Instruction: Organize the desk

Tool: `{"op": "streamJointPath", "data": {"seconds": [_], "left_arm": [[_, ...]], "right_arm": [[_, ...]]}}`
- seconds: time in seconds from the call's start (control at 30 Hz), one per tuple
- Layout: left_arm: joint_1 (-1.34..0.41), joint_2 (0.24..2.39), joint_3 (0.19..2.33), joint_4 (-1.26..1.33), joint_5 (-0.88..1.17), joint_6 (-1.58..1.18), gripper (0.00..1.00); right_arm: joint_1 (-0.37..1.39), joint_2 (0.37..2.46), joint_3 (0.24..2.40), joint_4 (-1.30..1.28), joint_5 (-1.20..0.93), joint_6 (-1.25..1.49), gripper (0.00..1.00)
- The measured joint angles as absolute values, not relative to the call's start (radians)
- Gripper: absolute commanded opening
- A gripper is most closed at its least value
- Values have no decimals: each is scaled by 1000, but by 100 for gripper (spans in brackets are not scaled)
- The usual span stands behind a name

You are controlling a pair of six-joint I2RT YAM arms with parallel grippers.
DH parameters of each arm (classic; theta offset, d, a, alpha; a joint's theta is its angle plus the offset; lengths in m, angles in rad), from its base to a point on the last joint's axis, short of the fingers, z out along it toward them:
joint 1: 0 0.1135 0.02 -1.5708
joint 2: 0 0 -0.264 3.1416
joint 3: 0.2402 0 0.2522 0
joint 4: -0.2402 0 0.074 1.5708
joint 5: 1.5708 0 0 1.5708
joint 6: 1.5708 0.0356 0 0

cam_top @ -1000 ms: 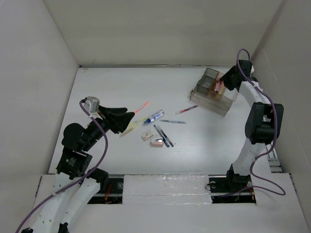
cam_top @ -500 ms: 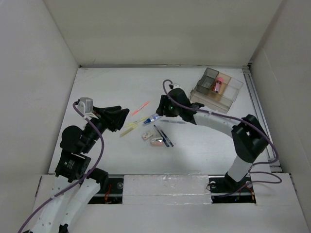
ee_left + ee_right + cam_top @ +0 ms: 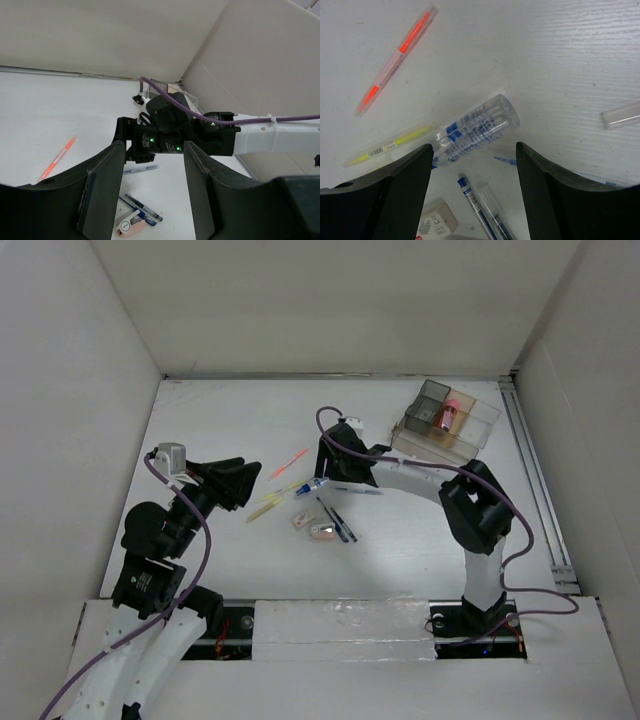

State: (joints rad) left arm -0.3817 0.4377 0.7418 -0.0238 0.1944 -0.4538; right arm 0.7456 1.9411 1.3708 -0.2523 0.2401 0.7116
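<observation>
- Your right gripper [image 3: 472, 150] stands wide open. Its two dark fingers [image 3: 402, 190] are spread to either side of a clear bottle with blue print [image 3: 475, 127] that lies flat on the desk. From the wrist view you cannot tell how high the fingertips sit above the bottle.
- That bottle lies at a slant in the right wrist view. Its blunt clear end points up and to the right, and its other end runs down-left, just beside a yellow highlighter [image 3: 387, 145].
- A red highlighter [image 3: 397, 52] lies further up-left, apart from the rest and slanted the same way.
- A clear cap [image 3: 622, 114] is cut off by the right edge of that view.
- The dark pens [image 3: 482, 202] and a small white eraser [image 3: 435, 220] run out of the bottom of the view, between the fingers.
- Your left gripper [image 3: 152, 150] is open too and holds nothing. It is raised over the left part of the desk and aimed at the right arm [image 3: 285, 140], whose black wrist hides much of the surface behind it.
- The desk [image 3: 230, 420] fills the floor of the white-walled enclosure. In the top view it reads as wider than deep, so its long axis runs left to right.
- The thin metal rail [image 3: 530, 475] lies along the desk's right side and runs from near to far.
- A clear organizer box [image 3: 445, 425] sits near the far right corner, set at an angle to the desk's edges.
- A pink item [image 3: 449, 416] lies in one of the box's compartments, too small to make out.
</observation>
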Motion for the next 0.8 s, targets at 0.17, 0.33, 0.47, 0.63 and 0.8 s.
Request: {"op": "streamJointPath", "data": {"seconds": [0.17,0.33,0.47,0.63,0.8], "left_arm": [[-382,438,742,-27,200,-454,47],[-382,435,742,-27,207,-454,47],[-382,434,742,-27,210,-453,47],[-382,434,742,-27,214,-453,47],[-382,435,742,-27,221,-453,47]], "right_arm": [[754,2004,1448,-300,274,738,74],[754,2046,1492,-323,284,752,68],[752,2078,1496,-328,294,765,60],[747,2088,1495,-331,303,769,56],[739,2088,1491,-332,309,776,43]]}}
